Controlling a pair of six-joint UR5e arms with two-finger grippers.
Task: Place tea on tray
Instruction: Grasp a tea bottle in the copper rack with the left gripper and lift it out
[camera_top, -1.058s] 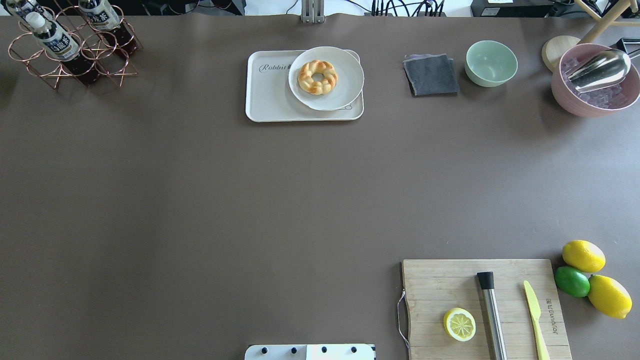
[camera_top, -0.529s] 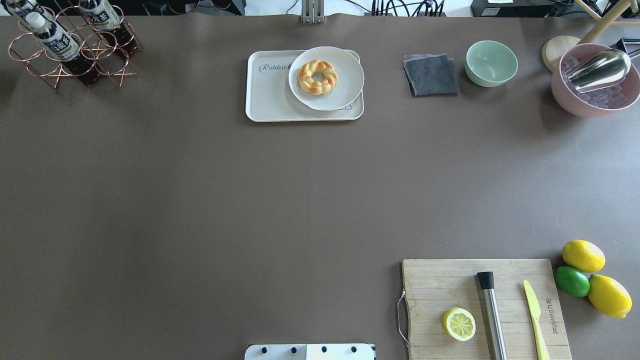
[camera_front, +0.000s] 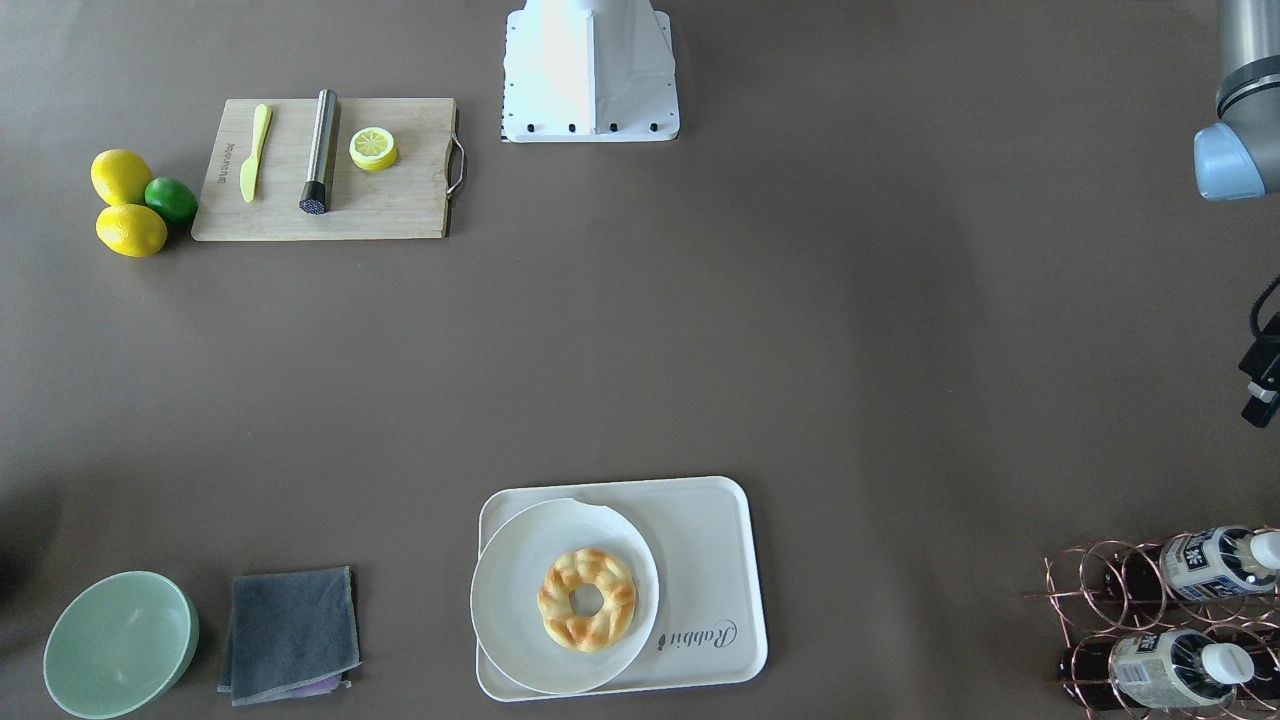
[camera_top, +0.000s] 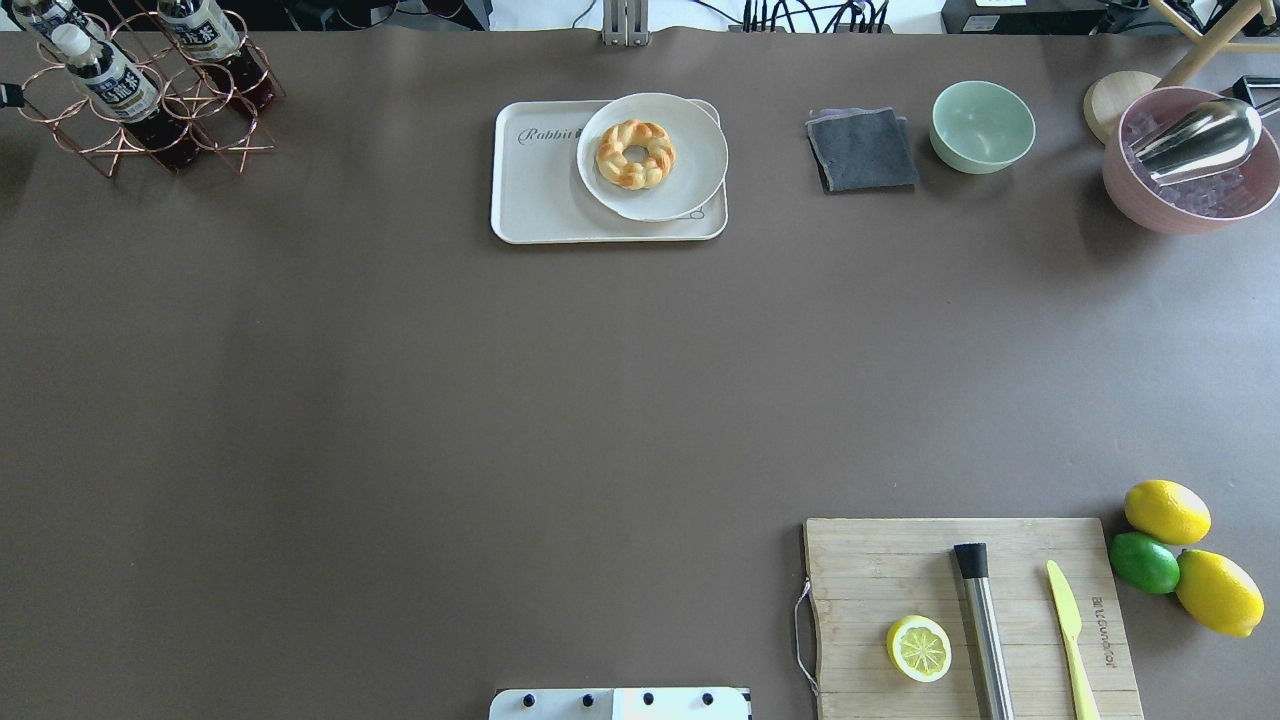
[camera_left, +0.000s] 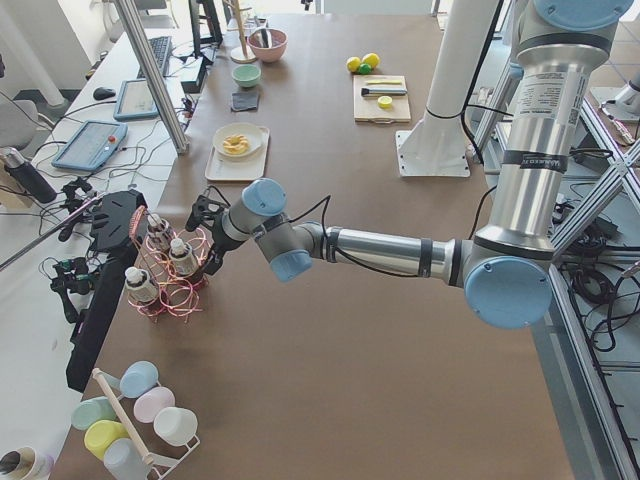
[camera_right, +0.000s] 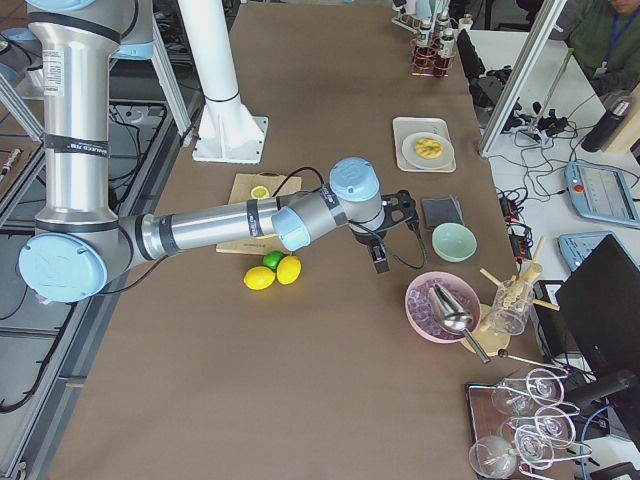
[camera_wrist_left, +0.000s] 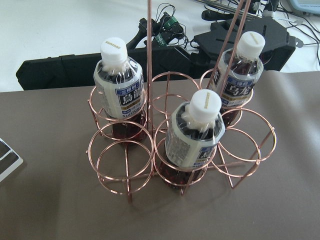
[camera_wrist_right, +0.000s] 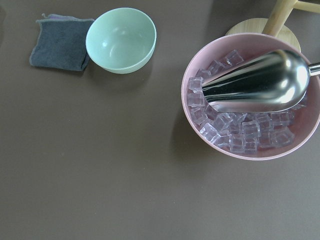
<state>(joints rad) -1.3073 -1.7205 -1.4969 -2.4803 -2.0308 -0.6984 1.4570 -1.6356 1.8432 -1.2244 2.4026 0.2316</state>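
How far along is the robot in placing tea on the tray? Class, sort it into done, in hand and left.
Done: nothing yet; the tray holds only a plate with a pastry. In hand: the left tool is near the wire rack, where three tea bottles stand. Left: grasp one, lift it out, set it on the tray.
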